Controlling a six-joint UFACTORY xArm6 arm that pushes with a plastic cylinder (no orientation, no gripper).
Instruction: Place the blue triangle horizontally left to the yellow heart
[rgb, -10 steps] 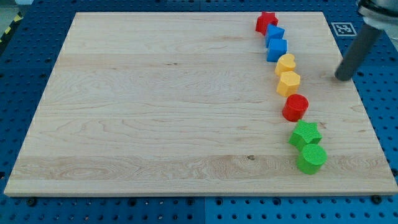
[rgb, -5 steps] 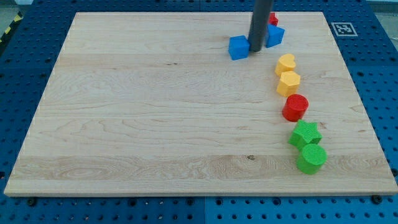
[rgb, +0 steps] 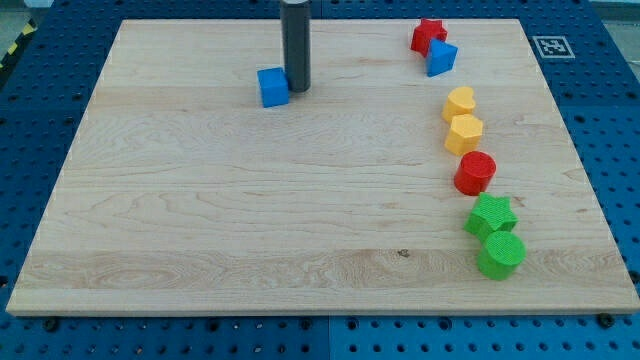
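Observation:
My tip (rgb: 296, 90) rests on the wooden board (rgb: 200, 220) in the upper middle, touching the right side of a squarish blue block (rgb: 272, 87). A second blue block (rgb: 441, 57), which looks like the triangle, lies at the upper right against the red star (rgb: 428, 35). The yellow heart (rgb: 459, 102) lies below it on the right side, far to the right of my tip.
Below the heart, in a column down the view's right, lie a yellow hexagon (rgb: 464, 133), a red cylinder (rgb: 475, 172), a green star (rgb: 491, 214) and a green cylinder (rgb: 501, 255). A marker tag (rgb: 551, 46) sits at the top right corner.
My tip swept from the right edge across to the left, pushing the squarish blue block out of the column to the board's upper middle. The other blocks stayed put.

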